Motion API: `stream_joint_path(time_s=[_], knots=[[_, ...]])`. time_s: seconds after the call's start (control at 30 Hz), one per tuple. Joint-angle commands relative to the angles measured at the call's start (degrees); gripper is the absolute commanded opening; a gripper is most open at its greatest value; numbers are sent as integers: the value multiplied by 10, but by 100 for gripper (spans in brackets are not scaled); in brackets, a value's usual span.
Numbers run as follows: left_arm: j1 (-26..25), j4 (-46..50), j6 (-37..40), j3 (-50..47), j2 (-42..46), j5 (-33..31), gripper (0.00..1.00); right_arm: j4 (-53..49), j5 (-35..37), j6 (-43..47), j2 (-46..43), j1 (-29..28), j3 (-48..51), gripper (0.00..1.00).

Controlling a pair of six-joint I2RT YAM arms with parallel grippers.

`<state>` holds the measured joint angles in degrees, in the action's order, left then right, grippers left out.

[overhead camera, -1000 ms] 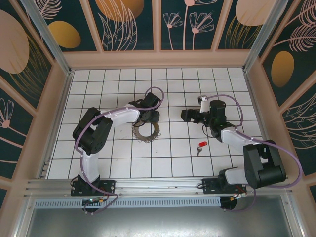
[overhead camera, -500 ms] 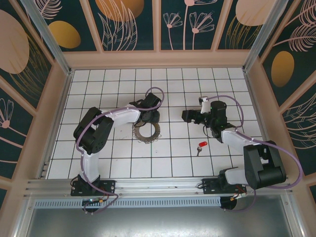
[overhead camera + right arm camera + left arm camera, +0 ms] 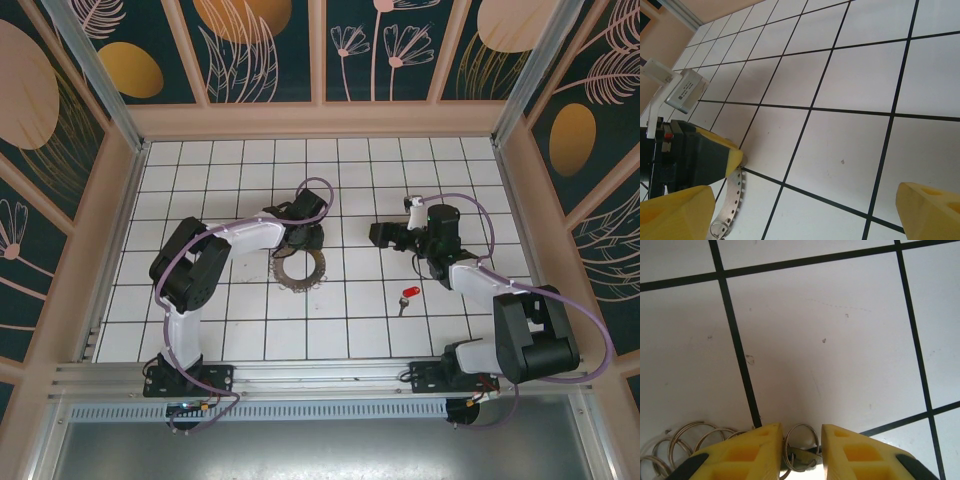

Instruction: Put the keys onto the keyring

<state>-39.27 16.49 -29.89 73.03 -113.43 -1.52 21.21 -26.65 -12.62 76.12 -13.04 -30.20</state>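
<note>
From above, the task looks barely begun: the key (image 3: 407, 294), red-headed with its short blade pointing toward the near edge, lies flat on the bench (image 3: 250, 338) on its own. It is well apart from the keyring (image 3: 300, 286), which rests flat a few tiles to its left with nothing threaded on it. The left gripper (image 3: 299, 242) is down at the far edge of the keyring, while the right gripper (image 3: 378, 236) hangs above bare tiles beyond the key, near neither thing. Securing the ring, picking up the key and threading it on all appear to be left. In the left wrist view the two yellow fingers (image 3: 740, 457) stand only a narrow gap apart with one wire loop of the keyring between them and more coils trailing to the left. Whether they already pinch that loop or merely bracket it I cannot tell. In the right wrist view its yellow fingertips (image 3: 675, 210) sit wide apart at the lower corners with nothing but tile between them, and the left gripper's black body and yellow finger show at the left over the keyring's edge. The bench is a white surface ruled into squares by black lines, lightly scuffed and specked. It is enclosed by peach-framed walls (image 3: 260, 50) of dark teal panels with gold and pink plant shapes, and a metal rail (image 3: 300, 378) carries the arm bases along the near edge.
</note>
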Motion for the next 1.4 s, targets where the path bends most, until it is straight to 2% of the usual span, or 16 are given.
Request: stream_joint_path(time_s=[0.0,0.83,1.07,1.37], knots=[[-8,6,-8,-12,14,19,26,20,5,-7,-15,6,7,93],[-26,21,4,-19,31,5,27,28,5,-8,-21,12,19,93],[-26,22,15,-10,15,8,31,24,6,-7,-27,13,21,94],[-34,41,30,4,-2,9,30,30,5,-9,-30,18,25,94]])
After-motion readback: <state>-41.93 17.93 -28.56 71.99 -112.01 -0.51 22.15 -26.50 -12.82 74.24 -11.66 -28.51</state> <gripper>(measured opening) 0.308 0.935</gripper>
